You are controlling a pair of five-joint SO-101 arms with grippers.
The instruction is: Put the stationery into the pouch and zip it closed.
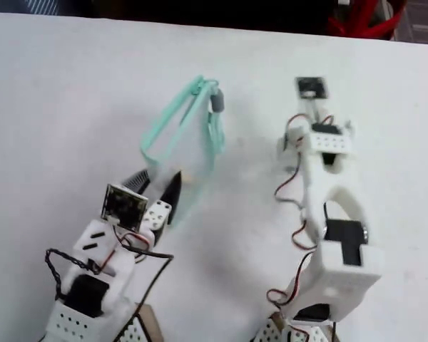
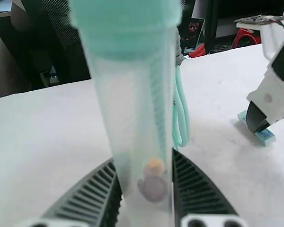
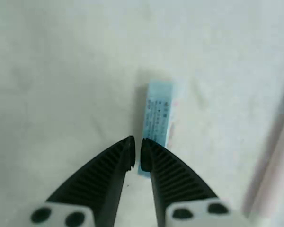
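Note:
A clear pouch (image 1: 182,142) with teal trim is held upright over the white table, and my left gripper (image 1: 157,187) is shut on its near end. In the left wrist view the pouch (image 2: 132,94) rises between the ribbed fingers (image 2: 194,189), with a small orange and greyish item (image 2: 154,177) inside it. Its grey zipper pull (image 1: 216,105) and teal loop (image 2: 180,113) are at the far end. My right gripper (image 3: 137,147) is shut and holds nothing; its tips hang just over a light blue eraser (image 3: 157,118). The right gripper (image 2: 256,124) and eraser (image 2: 265,137) lie beside the pouch.
The right arm (image 1: 328,214) stretches across the table's right half, with red and black wires along it. The table's far edge (image 1: 200,25) borders a dark room, and a red object (image 1: 364,18) stands beyond it at the back right.

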